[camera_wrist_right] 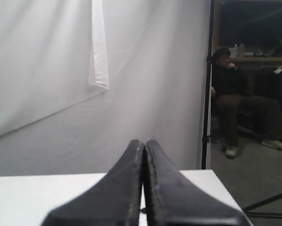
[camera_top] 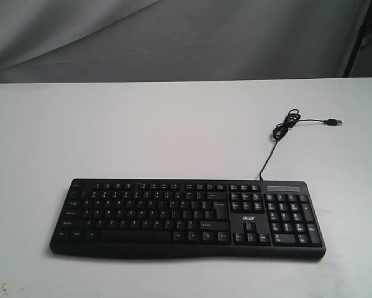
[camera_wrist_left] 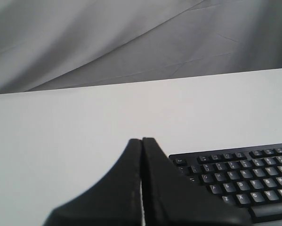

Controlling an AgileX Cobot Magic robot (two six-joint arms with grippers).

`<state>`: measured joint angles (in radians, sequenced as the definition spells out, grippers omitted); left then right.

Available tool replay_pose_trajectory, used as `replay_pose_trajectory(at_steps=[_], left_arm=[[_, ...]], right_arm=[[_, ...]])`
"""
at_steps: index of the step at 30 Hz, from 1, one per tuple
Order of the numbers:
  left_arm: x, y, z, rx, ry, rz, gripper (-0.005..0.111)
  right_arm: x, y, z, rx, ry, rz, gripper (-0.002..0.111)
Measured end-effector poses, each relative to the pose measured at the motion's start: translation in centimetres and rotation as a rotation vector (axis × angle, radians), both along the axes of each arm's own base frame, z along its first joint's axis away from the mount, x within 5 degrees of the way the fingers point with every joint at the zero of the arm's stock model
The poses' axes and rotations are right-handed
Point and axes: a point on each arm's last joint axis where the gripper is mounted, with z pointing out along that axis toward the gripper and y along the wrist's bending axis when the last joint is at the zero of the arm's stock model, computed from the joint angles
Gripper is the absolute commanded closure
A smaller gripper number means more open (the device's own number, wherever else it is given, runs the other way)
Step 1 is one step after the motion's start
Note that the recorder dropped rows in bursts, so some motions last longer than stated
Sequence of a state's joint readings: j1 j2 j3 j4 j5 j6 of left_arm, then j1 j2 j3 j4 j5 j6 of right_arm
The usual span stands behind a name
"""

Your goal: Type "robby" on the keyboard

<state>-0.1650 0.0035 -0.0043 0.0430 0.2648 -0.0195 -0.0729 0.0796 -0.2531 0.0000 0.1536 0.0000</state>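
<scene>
The black Acer keyboard [camera_top: 187,217] lies flat near the front of the white table [camera_top: 142,130], number pad on the right. Its thin black cable [camera_top: 284,133] runs back to a coil and ends in a loose USB plug [camera_top: 334,122]. Neither arm appears in the exterior view. In the left wrist view my left gripper [camera_wrist_left: 141,140] is shut and empty, with the keyboard's Esc-side corner [camera_wrist_left: 235,174] just beside and beyond its tip. In the right wrist view my right gripper [camera_wrist_right: 144,141] is shut and empty, above a table corner [camera_wrist_right: 211,181]; no keyboard shows there.
A grey cloth backdrop [camera_top: 173,37] hangs behind the table. In the right wrist view a black stand pole [camera_wrist_right: 207,84] rises past the table's edge, and a person [camera_wrist_right: 235,99] sits on a chair farther back.
</scene>
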Motion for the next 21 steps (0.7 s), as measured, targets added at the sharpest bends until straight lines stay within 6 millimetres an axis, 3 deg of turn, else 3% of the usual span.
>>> replay_pose_trajectory(at_steps=[8, 21], left_arm=[[0.0, 0.0, 0.0, 0.000, 0.000, 0.000, 0.107], [0.0, 0.0, 0.0, 0.000, 0.000, 0.000, 0.107]], right_arm=[[0.8, 0.0, -6.9, 0.008, 0.116, 0.014, 0.108], [0.7, 0.6, -8.5, 0.003, 0.243, 0.120, 0.108]])
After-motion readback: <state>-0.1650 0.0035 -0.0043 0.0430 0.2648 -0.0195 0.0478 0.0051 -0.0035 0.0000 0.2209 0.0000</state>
